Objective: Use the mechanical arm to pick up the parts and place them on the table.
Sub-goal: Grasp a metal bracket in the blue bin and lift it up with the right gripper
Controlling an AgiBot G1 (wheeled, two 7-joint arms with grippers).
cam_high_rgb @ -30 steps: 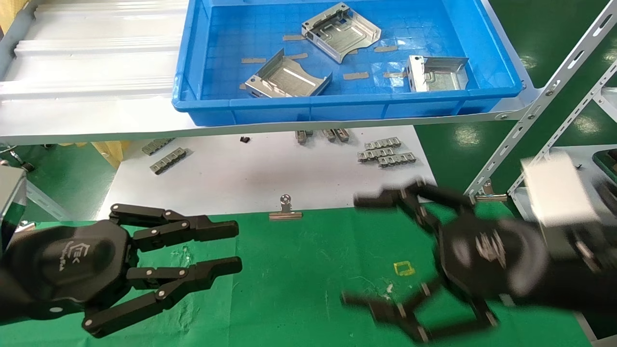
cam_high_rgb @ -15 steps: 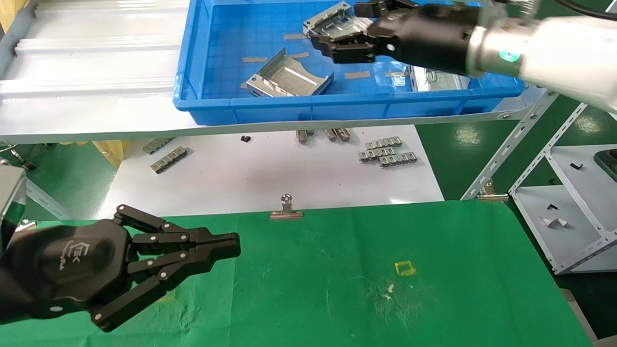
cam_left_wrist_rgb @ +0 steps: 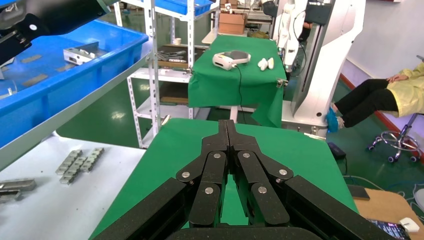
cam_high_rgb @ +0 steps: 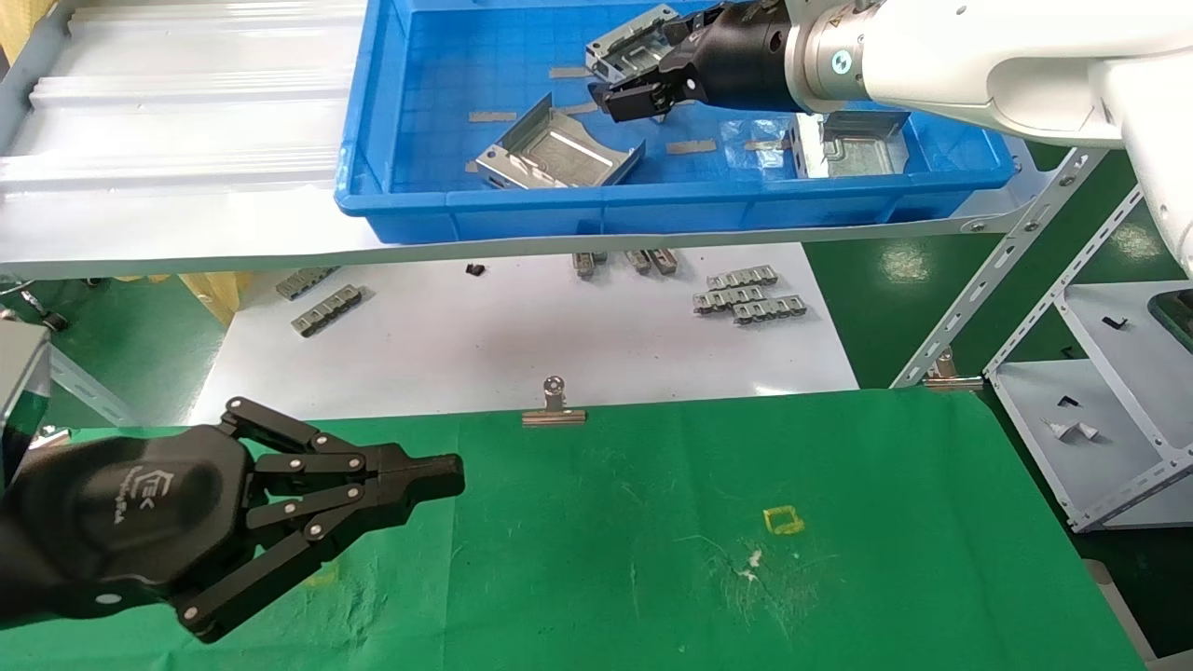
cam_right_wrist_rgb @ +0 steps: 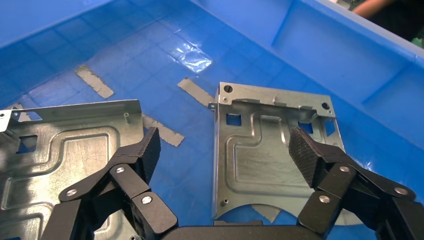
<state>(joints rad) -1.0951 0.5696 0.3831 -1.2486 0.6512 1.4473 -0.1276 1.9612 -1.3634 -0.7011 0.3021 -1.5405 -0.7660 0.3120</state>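
A: Head view, report

B: Right pincer [cam_high_rgb: 643, 93] reaches into the blue plastic tray [cam_high_rgb: 373, 121] on the pale ribbed shelf [cam_high_rgb: 177, 102], over the far part [cam_high_rgb: 626, 47]. Two more parts, stamped silvery sheet with bent-up walls, lie at the tray's front: one [cam_high_rgb: 559, 149] left, one [cam_high_rgb: 848, 144] right. Left pincer [cam_high_rgb: 447, 477] hangs over the green cloth desk [cam_high_rgb: 652, 522], fingers pressed together

A: Left wrist view?

B: Linked black fingers [cam_left_wrist_rgb: 226, 132] meet at the tips above the green cloth

A: Right wrist view?

B: Right pincer [cam_right_wrist_rgb: 225, 150] spread wide, textured pads [cam_right_wrist_rgb: 302, 150] on either side of the near edge of one grooved, hole-punched part [cam_right_wrist_rgb: 260, 155]; nothing pinched. Another part [cam_right_wrist_rgb: 60, 150] sits just beside it
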